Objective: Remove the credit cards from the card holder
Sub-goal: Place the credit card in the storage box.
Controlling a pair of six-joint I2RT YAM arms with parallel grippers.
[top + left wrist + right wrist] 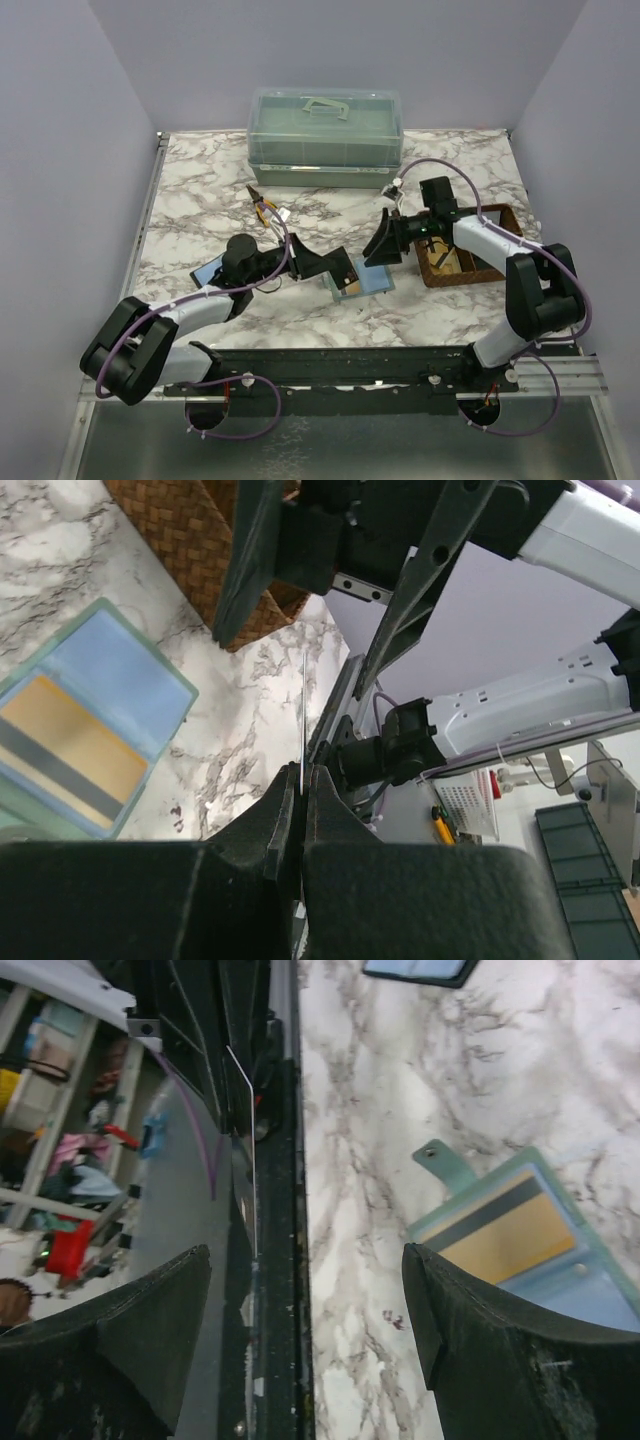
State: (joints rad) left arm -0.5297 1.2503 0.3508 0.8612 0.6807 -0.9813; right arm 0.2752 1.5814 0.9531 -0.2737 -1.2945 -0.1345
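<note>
The card holder (pixel 372 283) lies open on the marble table, grey-green outside and blue inside (pixel 120 665). A tan credit card (pixel 70 742) with a dark stripe sits in its slot (pixel 505 1238). My left gripper (pixel 302 768) is shut on another credit card (pixel 303 705), which stands on edge and shows only as a thin pale line (pixel 251 1150). My right gripper (pixel 305 1255) is open just beyond that card, a finger on each side of it and not touching it. In the top view the two grippers (pixel 345 270) (pixel 383 245) meet above the holder.
A brown woven basket (pixel 470 262) stands at the right, close behind the right gripper. A translucent green lidded box (pixel 325 135) sits at the back. A black-framed blue panel (pixel 207 272) lies by the left arm. A small orange-handled tool (pixel 262 207) lies mid-table.
</note>
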